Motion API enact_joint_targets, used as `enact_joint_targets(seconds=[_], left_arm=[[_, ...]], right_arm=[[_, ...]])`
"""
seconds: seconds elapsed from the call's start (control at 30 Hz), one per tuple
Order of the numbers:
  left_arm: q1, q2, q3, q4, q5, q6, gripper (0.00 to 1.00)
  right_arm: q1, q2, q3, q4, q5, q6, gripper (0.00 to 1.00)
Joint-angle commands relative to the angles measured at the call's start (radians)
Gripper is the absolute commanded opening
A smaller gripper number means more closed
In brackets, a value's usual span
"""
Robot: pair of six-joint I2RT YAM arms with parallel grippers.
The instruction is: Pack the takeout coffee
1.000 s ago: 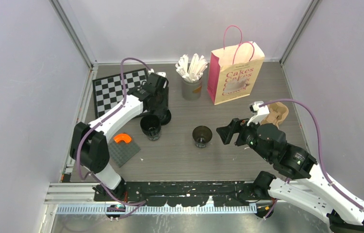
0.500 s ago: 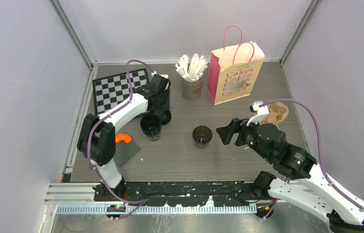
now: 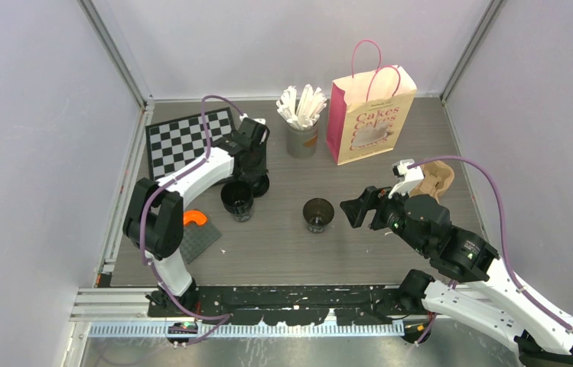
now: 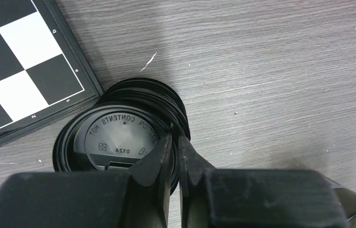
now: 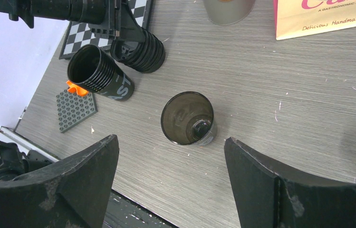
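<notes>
The top lid (image 4: 119, 137) is pinched at the rim by the left end effector (image 4: 174, 142); lifting it onto a cup (image 3: 237, 200) is judged the next move. The right end effector (image 5: 170, 138) is held open.

The right gripper (image 5: 171, 142) holds its two black fingers (image 5: 78, 185) spread wide above the grey wood-grain table (image 5: 271, 85). In the gap between them stands a dark, smoky translucent cup (image 5: 187, 118), mouth open. Further left a stack of nested black disposable cups (image 5: 101, 72) stands open, just beside a stack of round black plastic lids (image 5: 142, 52), onto which the left gripper (image 5: 130, 33) reaches down. A grey studded plate (image 5: 76, 110) with an orange piece (image 5: 76, 88) lies nearby, and a black-and-white chessboard (image 5: 84, 34) lies behind. The foot of a pink paper bag (image 5: 328, 16) shows top right.
</notes>
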State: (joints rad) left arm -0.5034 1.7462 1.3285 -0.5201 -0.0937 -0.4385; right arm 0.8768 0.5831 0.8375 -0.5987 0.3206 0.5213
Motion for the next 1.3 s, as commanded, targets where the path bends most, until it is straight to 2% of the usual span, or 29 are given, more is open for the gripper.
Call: enact_joint_targets(seconds=[0.0,0.23,0.7,1.13,1.27], left_arm=[[0.005,-0.010,-0.004,0.031,0.012,-0.001,0.08],[0.005,-0.067,0.016,-0.019,0.041,-0.015,0.00],[0.005,-0.141,0.037,-0.078,0.089,0.009,0.00],[0.005,-0.089,0.050,-0.068,0.025,0.108,0.00],[0.005,-0.064,0.050,-0.064,0.037,0.126,0.05]], right_arm=[[0.000,0.001,0.002,0.039,0.008,-0.011,0.85],[0.000,0.002,0.003,0.044,0.006,-0.004,0.85],[0.000,0.040,-0.007,0.077,0.000,0.015,0.85],[0.000,0.055,-0.015,0.092,-0.010,0.025,0.85],[0.000,0.055,-0.013,0.091,-0.011,0.023,0.85]])
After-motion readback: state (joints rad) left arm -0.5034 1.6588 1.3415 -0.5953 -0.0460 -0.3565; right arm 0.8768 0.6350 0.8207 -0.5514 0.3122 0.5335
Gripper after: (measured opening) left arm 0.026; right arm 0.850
